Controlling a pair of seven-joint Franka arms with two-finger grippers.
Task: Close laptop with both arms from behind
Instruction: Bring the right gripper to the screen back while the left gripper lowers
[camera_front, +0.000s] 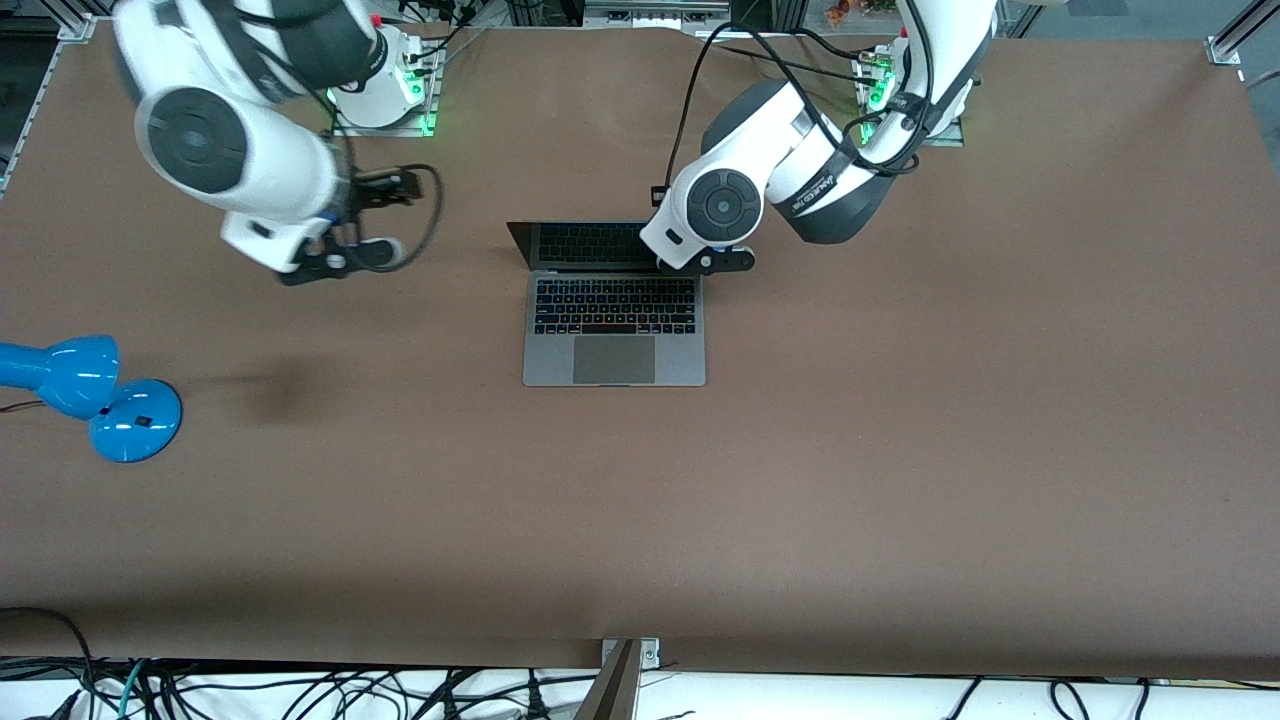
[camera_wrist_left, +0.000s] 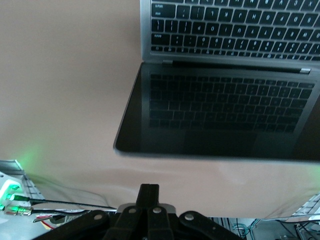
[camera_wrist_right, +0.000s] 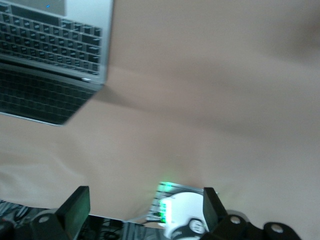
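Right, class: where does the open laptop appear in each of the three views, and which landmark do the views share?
Front view: laptop at table centre, under the left arm's wrist.
Left wrist view: upper part, dark screen above the shut left gripper.
Right wrist view: upper corner, partly cut off.
Shared landmark: its black keyboard.

Silver-grey laptop (camera_front: 613, 318) with black keys, grey trackpad, dark glossy screen mirroring the key rows. Plain brown desk (camera_front: 900, 450). White arms with grey-black round joint caps, black cables. Black left gripper (camera_wrist_left: 148, 192), black right gripper (camera_wrist_right: 142, 202). Bright blue lamp (camera_front: 95, 395). Green lights glowing at both white bases.
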